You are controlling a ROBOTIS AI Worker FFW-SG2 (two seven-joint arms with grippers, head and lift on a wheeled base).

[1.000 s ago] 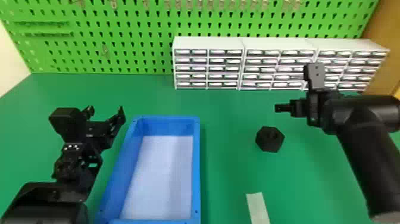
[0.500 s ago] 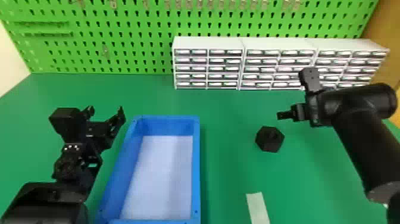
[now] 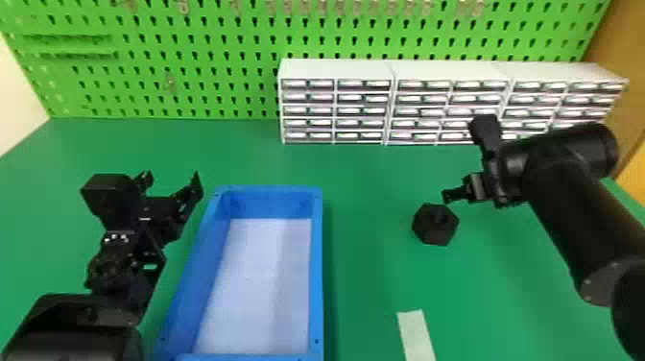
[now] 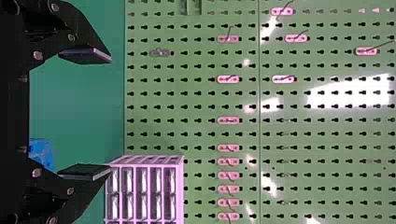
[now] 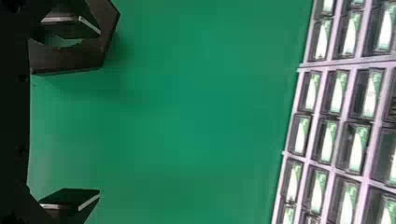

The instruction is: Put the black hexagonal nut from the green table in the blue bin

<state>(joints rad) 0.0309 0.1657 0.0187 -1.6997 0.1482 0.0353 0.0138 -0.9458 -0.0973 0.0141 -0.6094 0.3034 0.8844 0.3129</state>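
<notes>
One big green desk (image 3: 364, 288), most of the frame; carries everything, flat enough for the job. Green pegboard (image 3: 216, 48) across the top, upright as back wall. White drawer cabinets (image 3: 336, 67), upper centre to upper right, lined up against it, likely to leave the front for work. Blue bin (image 3: 316, 269), lower centre-left, open side up, ready for a drop from above; inside looks bare.

Left hand (image 3: 172, 175), left of frame by the bin's far left corner, set wide, holding nothing. Probably spare here, since the target sits on the other side. Right hand (image 3: 446, 196), right of centre, also wide with nothing gripped, presumably so it can straddle the target. Pale strip (image 3: 415, 331), bottom edge right of centre; purpose can't tell.

Black hexagonal nut (image 3: 429, 230), right of centre, on the desk, just beside the right hand. Right wrist view puts it upper left, overlapped by one finger, not between the two; contact can't tell. Likely next: recentre the hand over the nut, else that finger may land on it or push it.
</notes>
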